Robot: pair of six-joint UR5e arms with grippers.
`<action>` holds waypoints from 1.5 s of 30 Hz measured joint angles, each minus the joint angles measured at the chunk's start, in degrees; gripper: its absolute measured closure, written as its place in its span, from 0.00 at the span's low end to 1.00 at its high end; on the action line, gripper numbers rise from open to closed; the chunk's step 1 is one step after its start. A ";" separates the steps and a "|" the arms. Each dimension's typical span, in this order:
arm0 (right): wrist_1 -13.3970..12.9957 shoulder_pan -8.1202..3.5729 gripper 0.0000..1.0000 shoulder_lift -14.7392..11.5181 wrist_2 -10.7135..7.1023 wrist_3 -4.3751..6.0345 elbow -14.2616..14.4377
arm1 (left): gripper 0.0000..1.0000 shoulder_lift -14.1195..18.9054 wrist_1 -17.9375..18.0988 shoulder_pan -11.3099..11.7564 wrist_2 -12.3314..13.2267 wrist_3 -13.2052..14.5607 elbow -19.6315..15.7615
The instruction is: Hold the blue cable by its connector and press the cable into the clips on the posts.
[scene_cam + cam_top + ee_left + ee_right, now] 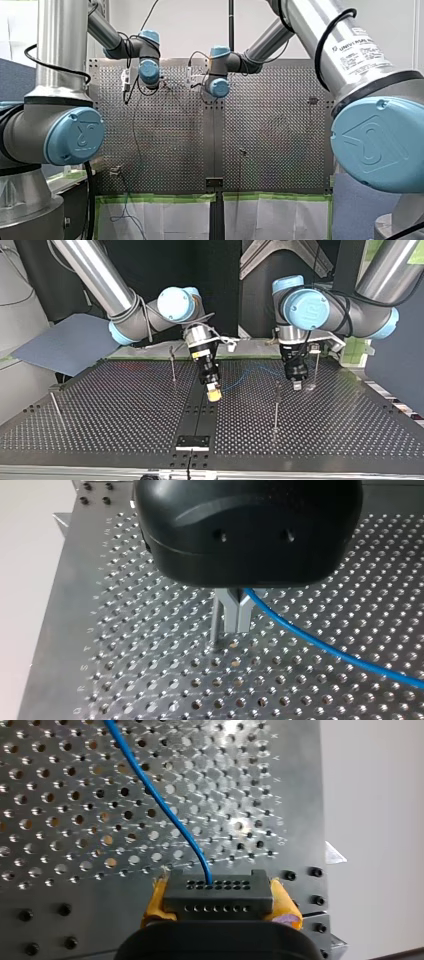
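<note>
Plainly, the blue cable (165, 805) is thin, light and limp. It sags in a loose curve over the table (100, 430), so I judge it will flop unless kept taut from both ends. The stiff part is its connector (218, 890), a dark block with rows of small holes, and that is the sound place to hold it. My right gripper (220, 901) clamps it between yellow pads, near the middle of the table, toward the edge by the arms. My left gripper (237, 615) has its metal fingers closed on the cable further along, just beside a thin post (215, 625). A second post (276, 405) stands between the two grippers, nearer the opposite edge, and a third post (172, 362) stands beside my right arm. Their slender stems look easy to knock or snag. The clips are too small to make out.
</note>
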 joint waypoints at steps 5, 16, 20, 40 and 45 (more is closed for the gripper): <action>0.24 -0.01 1.00 1.09 -0.05 0.01 -1.10 | 1.00 -0.43 -0.24 0.52 -0.01 -0.95 1.29; 0.66 -0.08 1.00 2.52 -0.08 0.01 -3.03 | 1.00 -3.01 -0.40 2.28 -0.43 -2.78 3.48; 0.64 -0.22 1.00 3.18 -0.05 0.01 -3.24 | 1.00 -3.05 -0.02 2.77 -0.73 -2.93 3.53; 0.54 -0.56 1.00 4.47 -0.04 -0.15 -3.92 | 1.00 -3.07 0.39 0.65 -1.46 -2.95 3.55; 0.55 -0.44 1.00 4.51 -0.04 -0.11 -4.00 | 1.00 -2.96 -2.11 -0.66 -3.00 -3.37 3.52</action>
